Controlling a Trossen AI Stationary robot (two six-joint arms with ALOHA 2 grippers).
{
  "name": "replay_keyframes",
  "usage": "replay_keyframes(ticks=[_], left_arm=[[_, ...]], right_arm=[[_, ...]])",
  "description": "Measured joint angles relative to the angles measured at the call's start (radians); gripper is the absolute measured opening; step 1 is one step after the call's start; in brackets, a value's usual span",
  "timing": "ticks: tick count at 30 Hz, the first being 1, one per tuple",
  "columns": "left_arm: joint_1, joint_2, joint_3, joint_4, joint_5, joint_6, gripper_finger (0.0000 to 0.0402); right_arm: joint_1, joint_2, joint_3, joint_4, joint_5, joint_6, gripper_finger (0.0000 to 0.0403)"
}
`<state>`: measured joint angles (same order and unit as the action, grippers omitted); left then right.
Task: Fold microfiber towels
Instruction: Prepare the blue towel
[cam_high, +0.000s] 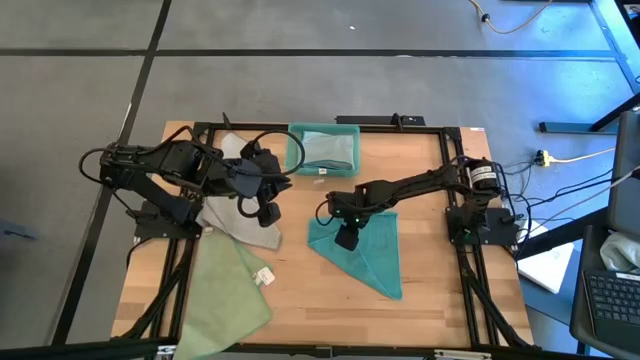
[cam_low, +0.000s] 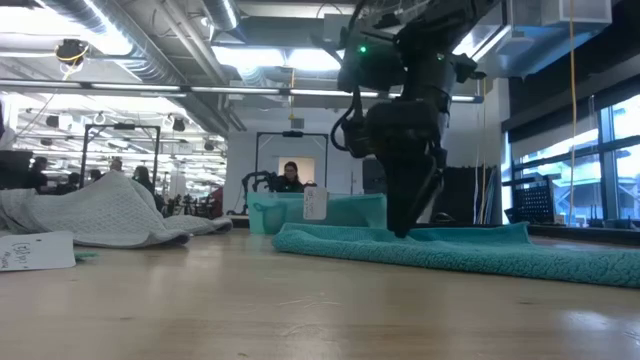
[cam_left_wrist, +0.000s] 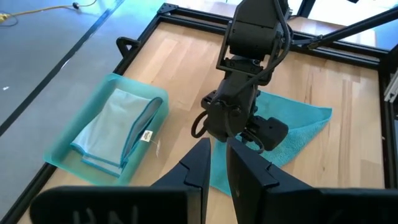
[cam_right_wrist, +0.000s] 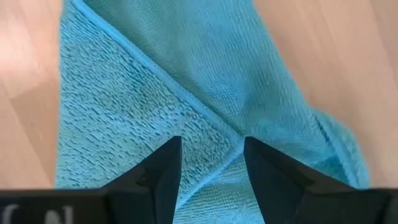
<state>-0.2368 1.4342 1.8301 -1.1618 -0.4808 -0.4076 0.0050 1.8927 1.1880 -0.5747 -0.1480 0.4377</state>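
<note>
A teal towel (cam_high: 375, 255) lies on the table's right half, one flap folded over so that its edge (cam_right_wrist: 155, 68) runs slantwise across it. It also shows in the low view (cam_low: 480, 250). My right gripper (cam_right_wrist: 211, 162) is open and points down onto the towel (cam_low: 405, 228), one finger on either side of the flap's edge. My left gripper (cam_left_wrist: 217, 163) hangs shut and empty above the table's left half (cam_high: 275, 185), clear of the grey towel (cam_high: 245, 228). A pale green towel (cam_high: 225, 290) with a white tag (cam_high: 263, 276) lies flat at the near left. My right gripper comes at the teal towel from above, pointing down, with its fingertips (cam_low: 403, 232) at the towel's top surface near the folded flap's edge (cam_right_wrist: 208, 121). I cannot tell whether they touch the cloth. The towel lies flat on the table.
A teal plastic bin (cam_high: 325, 148) at the far middle holds folded pale towels (cam_left_wrist: 112, 127). A black metal frame (cam_high: 300, 127) runs around the table. Bare wood (cam_high: 330, 300) lies near the front edge. A person (cam_low: 290, 178) sits in the room behind.
</note>
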Motion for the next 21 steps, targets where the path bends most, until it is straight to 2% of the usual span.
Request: replay_keyframes(ticks=[6,13,21], left_arm=[[-0.01,0.0,0.0,0.0,0.0,-0.008,0.0043],[-0.015,0.0,0.0,0.0,-0.001,-0.009,0.0043],[-0.015,0.0,0.0,0.006,-0.001,-0.008,0.0043]], right_arm=[[0.024,0.002,-0.03,0.047,0.041,-0.102,0.0177],[0.028,-0.004,-0.081,0.106,0.033,-0.027,0.0177],[0.029,-0.003,-0.081,0.111,0.03,-0.022,0.0175]])
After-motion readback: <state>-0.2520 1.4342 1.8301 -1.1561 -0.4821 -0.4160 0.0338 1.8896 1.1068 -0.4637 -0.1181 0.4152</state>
